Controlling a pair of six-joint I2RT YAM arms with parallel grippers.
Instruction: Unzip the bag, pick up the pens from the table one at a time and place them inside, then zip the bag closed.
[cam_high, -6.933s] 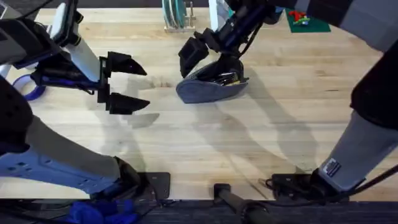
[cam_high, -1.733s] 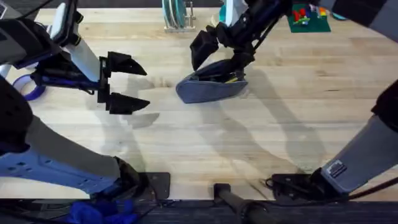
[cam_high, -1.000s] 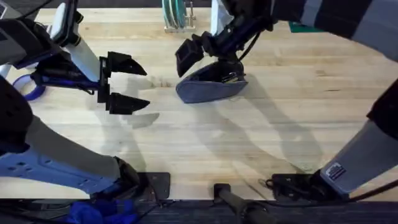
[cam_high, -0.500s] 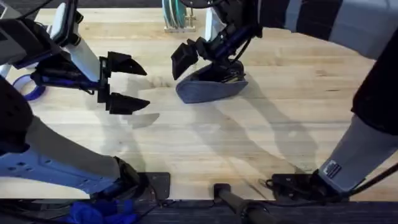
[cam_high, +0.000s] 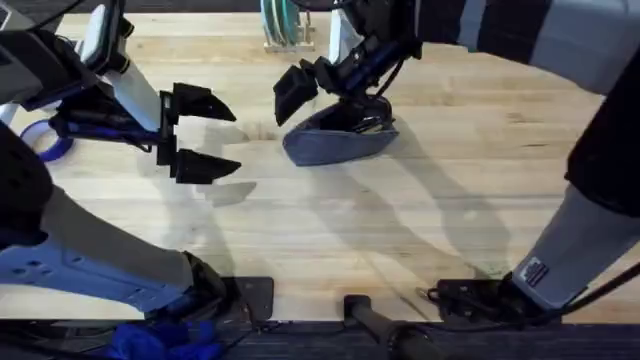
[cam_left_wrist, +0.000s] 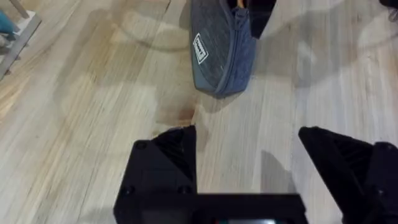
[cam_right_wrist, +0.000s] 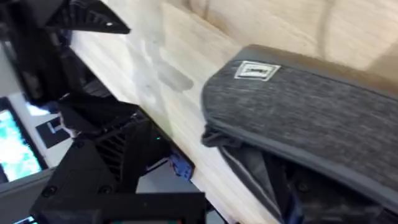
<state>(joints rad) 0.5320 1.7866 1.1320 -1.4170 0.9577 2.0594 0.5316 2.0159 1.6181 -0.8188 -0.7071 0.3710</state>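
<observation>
Since a moment ago my right gripper (cam_high: 318, 84) barely shifted along the bag (cam_high: 335, 142), grip unclear; left gripper (cam_high: 205, 134) idles wide open. Push the open bag wider with a finger.

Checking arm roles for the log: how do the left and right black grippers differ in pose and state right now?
The left gripper hovers over bare wooden table, well clear of the blue-grey fabric pouch; the right gripper is right at the pouch's open top edge. The left gripper's fingers are spread wide and empty; the right's finger state is unclear. Both are black two-finger grippers.
</observation>
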